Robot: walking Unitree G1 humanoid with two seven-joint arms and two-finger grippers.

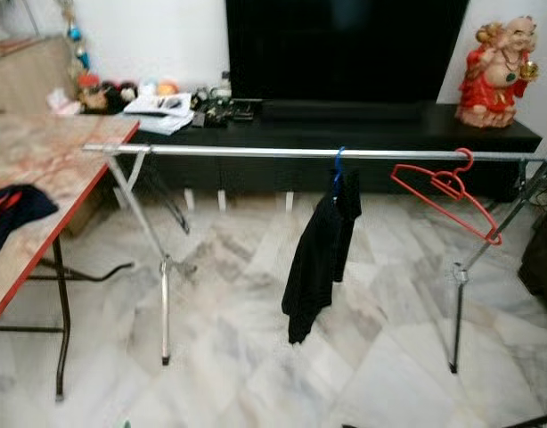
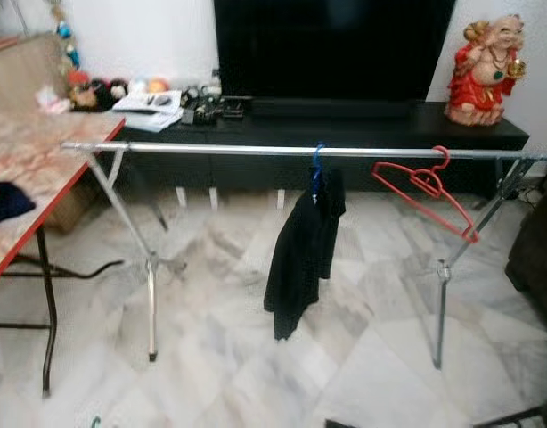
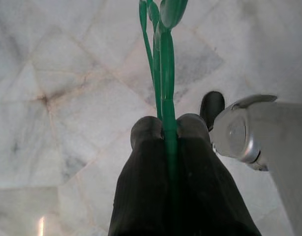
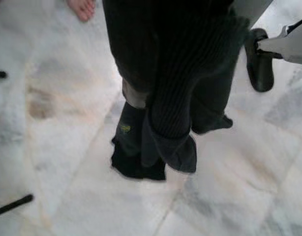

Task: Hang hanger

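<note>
Left end effector point(image 3: 169, 129): the two black fingers are seen closed narrowly on a green hanger point(image 3: 163, 64), whose thin wire runs between the pads and extends beyond the tips over the marble floor point(image 3: 67, 98). A silver arm segment point(image 3: 269, 142) is seen beside the fingers.

Right end effector point(image 4: 166, 93): a dark garment point(image 4: 161, 142) is draped over the fingers and hangs down toward the floor; the finger spacing cannot be told, since the cloth covers them. A bare foot point(image 4: 82, 7) of a person is noted on the floor at the frame edge.

Head views: a silver drying rack point(image 1: 256, 152) is stood across the floor ahead, its horizontal bar carried on splayed legs. A black garment point(image 1: 320, 259) is hung on a blue hanger point(image 1: 338, 169) near the middle of the bar. A red hanger point(image 1: 447, 189), empty and tilted, is hooked near the bar's right end. A marble-patterned worktop point(image 1: 42, 169) with a red edge is seen to the left, dark clothing point(image 1: 11, 214) lying at its near left edge. Behind the rack, a black TV cabinet point(image 1: 345, 134) is seen carrying a television point(image 1: 345, 49) and, at its right end, a red figurine point(image 1: 498, 71).
</note>
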